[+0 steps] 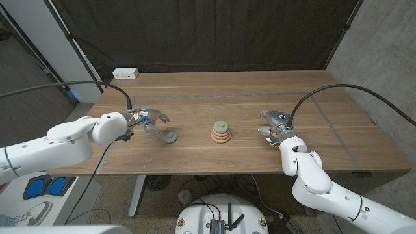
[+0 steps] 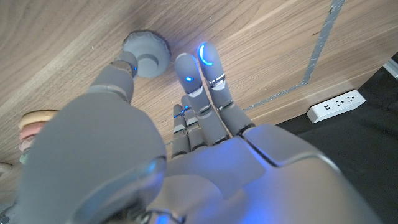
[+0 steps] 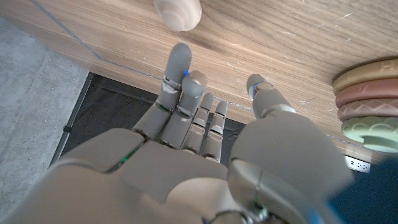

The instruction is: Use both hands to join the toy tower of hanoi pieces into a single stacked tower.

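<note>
The stacked tower of pastel rings (image 1: 222,132), orange, pink and green and apparently hard and light, stands mid-table. The grey round disc with central stub (image 1: 169,137) lies just beside the open, empty left hand (image 1: 147,119); grasp by its rim. The right hand (image 1: 275,123) is open, with a small cream piece (image 3: 178,14) just beyond it. A white power strip (image 1: 126,73) sits well clear.

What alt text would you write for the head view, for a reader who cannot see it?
A stack of coloured rings stands mid-table on the wooden table. The left hand reaches beside a grey piece, and the right hand waits, holding nothing, right of the stack.
</note>
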`<state>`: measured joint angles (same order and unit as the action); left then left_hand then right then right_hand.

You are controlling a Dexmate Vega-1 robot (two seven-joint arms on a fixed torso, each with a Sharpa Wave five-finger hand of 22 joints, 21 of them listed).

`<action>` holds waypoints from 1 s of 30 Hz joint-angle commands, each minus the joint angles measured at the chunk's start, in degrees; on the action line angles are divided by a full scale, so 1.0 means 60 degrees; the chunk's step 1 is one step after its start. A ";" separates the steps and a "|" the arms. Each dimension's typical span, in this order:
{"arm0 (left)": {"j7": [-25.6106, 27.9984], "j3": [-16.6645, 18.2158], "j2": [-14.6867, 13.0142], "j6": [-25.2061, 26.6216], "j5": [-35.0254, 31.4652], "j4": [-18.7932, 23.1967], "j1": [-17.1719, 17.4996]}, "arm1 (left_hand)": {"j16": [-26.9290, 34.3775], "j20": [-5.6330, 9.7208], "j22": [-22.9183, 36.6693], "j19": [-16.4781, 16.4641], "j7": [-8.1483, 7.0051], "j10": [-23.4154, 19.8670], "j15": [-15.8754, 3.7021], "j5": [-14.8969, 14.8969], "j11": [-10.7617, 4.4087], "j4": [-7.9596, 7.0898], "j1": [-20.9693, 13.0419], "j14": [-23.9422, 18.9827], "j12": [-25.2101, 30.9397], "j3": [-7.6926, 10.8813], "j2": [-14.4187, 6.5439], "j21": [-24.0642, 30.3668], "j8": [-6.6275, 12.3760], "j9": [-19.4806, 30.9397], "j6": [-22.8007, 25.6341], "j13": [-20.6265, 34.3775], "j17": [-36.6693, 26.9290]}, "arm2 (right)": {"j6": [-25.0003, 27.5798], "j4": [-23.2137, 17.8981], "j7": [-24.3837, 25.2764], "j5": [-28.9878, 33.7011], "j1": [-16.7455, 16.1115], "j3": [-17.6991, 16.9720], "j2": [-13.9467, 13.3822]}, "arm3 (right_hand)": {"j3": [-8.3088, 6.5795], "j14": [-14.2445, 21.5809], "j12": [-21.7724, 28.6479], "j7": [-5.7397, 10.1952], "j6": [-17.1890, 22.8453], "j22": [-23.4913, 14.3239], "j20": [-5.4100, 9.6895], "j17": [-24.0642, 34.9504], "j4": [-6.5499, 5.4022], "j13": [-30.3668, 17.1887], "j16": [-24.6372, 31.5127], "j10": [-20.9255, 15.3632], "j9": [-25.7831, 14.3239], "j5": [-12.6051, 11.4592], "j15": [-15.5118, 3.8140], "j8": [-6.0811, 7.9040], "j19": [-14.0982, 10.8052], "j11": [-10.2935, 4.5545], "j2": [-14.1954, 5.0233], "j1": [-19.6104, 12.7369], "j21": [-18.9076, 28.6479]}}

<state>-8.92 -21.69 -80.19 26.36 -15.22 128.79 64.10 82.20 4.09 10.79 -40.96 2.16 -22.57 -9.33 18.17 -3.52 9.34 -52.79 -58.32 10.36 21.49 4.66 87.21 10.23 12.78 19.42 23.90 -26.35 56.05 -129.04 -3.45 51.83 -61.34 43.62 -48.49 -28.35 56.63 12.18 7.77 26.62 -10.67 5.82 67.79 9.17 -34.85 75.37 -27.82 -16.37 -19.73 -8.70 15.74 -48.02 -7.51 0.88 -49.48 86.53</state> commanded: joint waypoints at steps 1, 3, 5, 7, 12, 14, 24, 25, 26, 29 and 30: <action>-0.0133 -0.0578 0.0424 -0.0122 -0.1025 -0.0181 -0.0307 | -0.0016 0.1268 0.0028 0.0014 -0.0029 -0.0026 -0.0536 -0.0011 -0.0044 -0.0009 -0.0017 0.0049 0.0069 -0.0020 0.0084 -0.0024 0.0090 -0.0015 0.0022 0.0002 -0.0009 | 0.0231 -0.0143 -0.0190 0.0143 0.0041 0.0107 -0.0101 | 0.0022 -0.0042 0.0014 0.0017 0.0134 0.0001 0.1056 0.0002 0.0005 -0.0024 -0.0031 -0.0090 -0.0040 -0.0050 -0.0638 0.0050 0.0024 0.0000 -0.0073 -0.0010 0.0023; -0.0207 -0.0629 0.0511 -0.0160 -0.1077 -0.0225 -0.0339 | -0.0004 0.1267 0.0028 0.0010 -0.0030 -0.0034 -0.0536 -0.0014 -0.0055 -0.0009 -0.0021 0.0036 0.0078 -0.0025 0.0085 -0.0023 0.0109 -0.0019 0.0049 -0.0008 -0.0017 | 0.0211 -0.0154 -0.0169 0.0127 0.0022 0.0087 -0.0128 | 0.0022 -0.0025 0.0010 0.0021 0.0148 0.0001 0.1057 0.0024 0.0005 -0.0026 -0.0015 -0.0088 -0.0041 -0.0054 -0.0638 0.0055 0.0026 -0.0002 -0.0077 -0.0009 0.0023; -0.0277 -0.0671 0.0589 -0.0176 -0.1118 -0.0260 -0.0361 | -0.0008 0.1268 0.0028 0.0008 -0.0040 -0.0033 -0.0536 -0.0015 -0.0060 -0.0008 -0.0025 0.0038 0.0081 -0.0027 0.0087 -0.0022 0.0114 -0.0021 0.0048 -0.0014 -0.0012 | 0.0229 -0.0159 -0.0213 0.0131 0.0033 0.0093 -0.0145 | 0.0021 -0.0033 0.0014 0.0018 0.0169 0.0002 0.1057 0.0020 0.0006 -0.0030 -0.0025 -0.0103 -0.0043 -0.0059 -0.0638 0.0063 0.0028 -0.0023 -0.0080 -0.0009 0.0022; -0.0300 -0.0698 0.0657 -0.0194 -0.1147 -0.0299 -0.0361 | -0.0001 0.1266 0.0028 0.0003 -0.0036 -0.0034 -0.0536 -0.0017 -0.0052 -0.0012 -0.0022 0.0029 0.0086 -0.0032 0.0085 -0.0021 0.0124 -0.0024 0.0057 -0.0022 -0.0017 | 0.0245 -0.0157 -0.0225 0.0129 0.0036 0.0095 -0.0141 | 0.0021 -0.0037 0.0014 0.0013 0.0175 0.0002 0.1057 0.0018 0.0005 -0.0032 -0.0032 -0.0108 -0.0044 -0.0062 -0.0638 0.0066 0.0029 -0.0016 -0.0083 -0.0007 0.0022; -0.0458 -0.0854 0.0799 -0.0031 -0.1479 -0.0285 -0.0410 | -0.0006 0.1264 0.0028 -0.0002 -0.0035 -0.0051 -0.0536 -0.0023 -0.0059 -0.0019 -0.0020 0.0030 0.0102 -0.0043 0.0083 -0.0020 0.0141 -0.0032 0.0066 -0.0043 -0.0006 | 0.0244 -0.0145 -0.0249 0.0114 0.0057 0.0103 -0.0135 | 0.0037 -0.0066 -0.0012 0.0004 0.0217 0.0001 0.1057 -0.0024 0.0011 -0.0034 -0.0095 -0.0123 -0.0054 -0.0091 -0.0642 0.0078 0.0041 -0.0022 -0.0096 -0.0001 0.0021; -0.0399 -0.0879 0.0868 0.0018 -0.1575 -0.0301 -0.0379 | 0.0002 0.1263 0.0028 -0.0006 -0.0041 -0.0052 -0.0536 -0.0025 -0.0055 -0.0021 -0.0019 0.0021 0.0105 -0.0046 0.0083 -0.0019 0.0145 -0.0034 0.0065 -0.0050 -0.0012 | 0.0209 -0.0140 -0.0226 0.0083 0.0060 0.0088 -0.0137 | 0.0038 -0.0027 -0.0015 0.0016 0.0217 0.0001 0.1056 0.0019 0.0013 -0.0030 -0.0057 -0.0135 -0.0055 -0.0097 -0.0641 0.0077 0.0044 -0.0027 -0.0097 -0.0002 0.0020; -0.0299 -0.0997 0.1147 0.0031 -0.1823 -0.0469 -0.0355 | 0.0033 0.1264 0.0029 -0.0052 -0.0057 -0.0153 -0.0536 -0.0041 -0.0078 -0.0036 -0.0024 -0.0041 0.0156 -0.0073 0.0061 -0.0009 0.0212 -0.0058 0.0162 -0.0121 -0.0021 | 0.0201 -0.0193 -0.0276 0.0119 0.0092 0.0077 -0.0194 | 0.0061 -0.0062 0.0001 -0.0014 0.0308 0.0000 0.1056 -0.0024 0.0021 -0.0060 -0.0137 -0.0274 -0.0071 -0.0136 -0.0641 0.0106 0.0050 -0.0037 -0.0116 -0.0001 0.0025; -0.0280 -0.1001 0.1178 0.0031 -0.1828 -0.0489 -0.0348 | 0.0045 0.1264 0.0028 -0.0052 -0.0058 -0.0152 -0.0536 -0.0041 -0.0081 -0.0035 -0.0025 -0.0056 0.0156 -0.0074 0.0060 -0.0010 0.0213 -0.0059 0.0164 -0.0125 -0.0033 | 0.0229 -0.0196 -0.0287 0.0124 0.0089 0.0076 -0.0185 | 0.0063 -0.0043 0.0001 -0.0014 0.0315 0.0000 0.1056 -0.0008 0.0021 -0.0064 -0.0123 -0.0280 -0.0073 -0.0139 -0.0642 0.0109 0.0049 -0.0044 -0.0118 -0.0001 0.0025; -0.0248 -0.1001 0.1210 0.0022 -0.1829 -0.0512 -0.0338 | 0.0047 0.1264 0.0028 -0.0052 -0.0059 -0.0153 -0.0536 -0.0042 -0.0087 -0.0036 -0.0025 -0.0058 0.0157 -0.0074 0.0059 -0.0010 0.0215 -0.0059 0.0167 -0.0126 -0.0034 | 0.0205 -0.0201 -0.0248 0.0097 0.0066 0.0051 -0.0191 | 0.0064 -0.0037 0.0000 -0.0015 0.0315 0.0000 0.1056 -0.0002 0.0021 -0.0065 -0.0118 -0.0277 -0.0073 -0.0139 -0.0642 0.0109 0.0049 -0.0043 -0.0118 -0.0001 0.0026; -0.0239 -0.1046 0.1284 -0.0021 -0.1897 -0.0583 -0.0361 | 0.0046 0.1268 0.0030 -0.0064 -0.0063 -0.0166 -0.0535 -0.0045 -0.0096 -0.0034 -0.0038 -0.0063 0.0163 -0.0075 0.0047 -0.0004 0.0223 -0.0064 0.0175 -0.0144 -0.0031 | 0.0184 -0.0203 -0.0220 0.0069 0.0046 0.0032 -0.0201 | 0.0068 -0.0025 -0.0008 -0.0001 0.0295 0.0000 0.1055 0.0010 0.0020 -0.0073 -0.0115 -0.0274 -0.0076 -0.0145 -0.0641 0.0099 0.0044 -0.0026 -0.0123 0.0001 0.0029; -0.0274 -0.1074 0.1308 -0.0024 -0.1938 -0.0599 -0.0387 | 0.0037 0.1268 0.0031 -0.0065 -0.0059 -0.0173 -0.0535 -0.0045 -0.0098 -0.0034 -0.0040 -0.0056 0.0166 -0.0075 0.0046 -0.0003 0.0229 -0.0065 0.0190 -0.0147 -0.0021 | 0.0173 -0.0201 -0.0193 0.0046 0.0032 0.0015 -0.0196 | 0.0069 -0.0025 -0.0018 -0.0032 0.0274 0.0000 0.1056 0.0009 0.0021 -0.0072 -0.0119 -0.0263 -0.0077 -0.0148 -0.0641 0.0090 0.0042 -0.0023 -0.0125 -0.0001 0.0030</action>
<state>-10.67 -27.05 -74.07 26.13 -24.78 126.25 62.12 82.20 4.09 10.79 -40.97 1.68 -23.19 -9.32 18.18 -4.14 9.09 -52.79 -58.33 11.03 21.26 4.66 87.21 11.29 12.24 19.94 22.94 -26.45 57.23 -130.06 -4.95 52.44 -60.89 44.14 -49.50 -28.12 56.63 12.18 7.57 28.05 -10.67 5.82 67.63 9.41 -35.20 74.97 -28.99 -16.64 -20.18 -8.70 16.19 -48.03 -7.78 0.77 -49.36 86.53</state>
